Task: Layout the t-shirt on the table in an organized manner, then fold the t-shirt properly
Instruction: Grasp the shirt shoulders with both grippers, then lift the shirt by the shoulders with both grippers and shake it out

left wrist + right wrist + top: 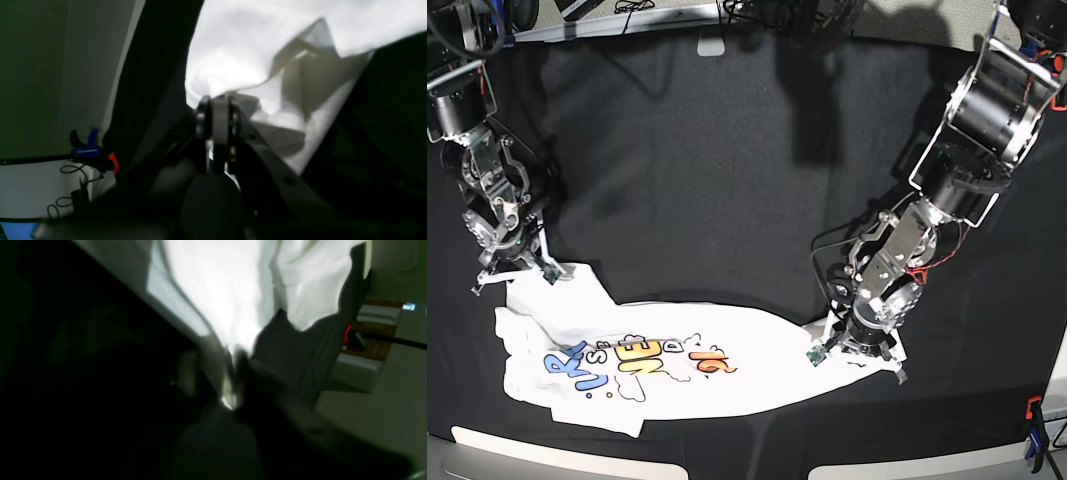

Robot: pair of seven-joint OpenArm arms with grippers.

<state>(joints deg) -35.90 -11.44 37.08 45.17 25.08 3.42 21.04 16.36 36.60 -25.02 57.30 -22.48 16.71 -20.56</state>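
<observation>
White cotton, the short-sleeved t-shirt [657, 370] printed with blue, yellow and orange cartoon letters lies stretched and rumpled, print up, on the black cloth-covered surface [727, 170], near its front edge. The left end effector [859, 340] sits at the shirt's end nearest the blue and orange clamp [1033, 432], its jaws pressed together on a bunched fold of the white cloth. The right end effector [515, 262] is at the shirt's opposite end, far from that clamp, with white cloth pinched between its nearly closed jaws in the blurred wrist view
</observation>
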